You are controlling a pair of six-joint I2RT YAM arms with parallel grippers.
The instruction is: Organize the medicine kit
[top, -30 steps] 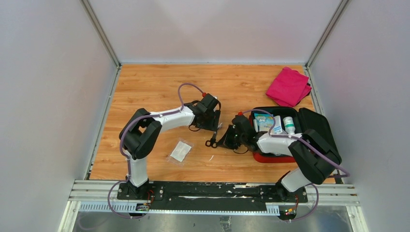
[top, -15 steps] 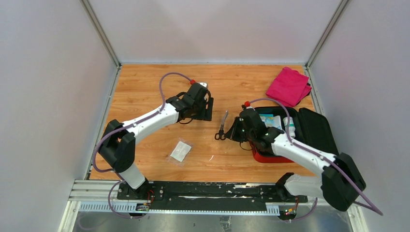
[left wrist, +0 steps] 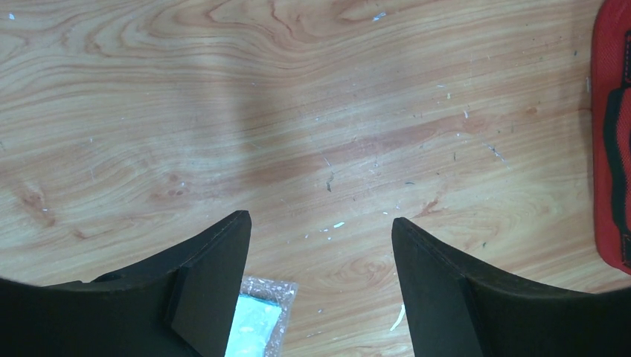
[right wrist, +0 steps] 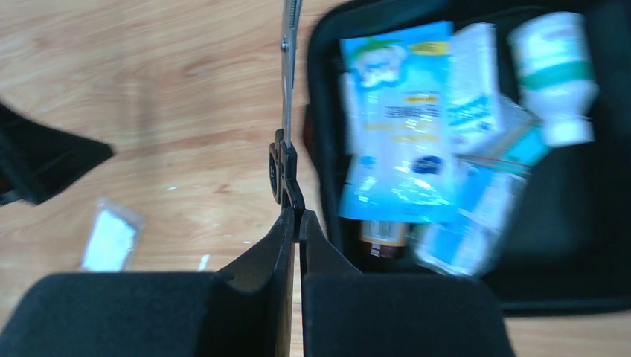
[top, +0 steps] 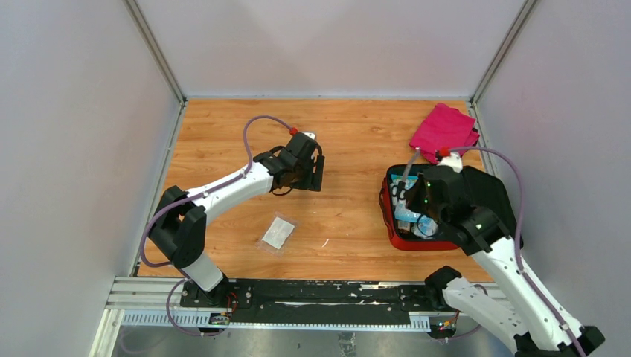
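The medicine kit, a red zip case with black lining, lies open at the right of the table. Inside it are a blue pouch, a white bottle and a brown bottle. My right gripper is shut on the black handles of a pair of scissors, blades pointing away, held above the kit's left rim. My left gripper hangs open over bare wood at mid-table, nothing between its fingers. The kit's red edge shows at its right.
A clear sachet with a white pad lies on the wood in front of the left gripper, partly under its left finger. A folded magenta cloth sits at the back right corner. Grey walls enclose the table on three sides.
My right arm has carried the scissors from mid-table rightward over the kit. The left gripper opened wider and drew back to the left.
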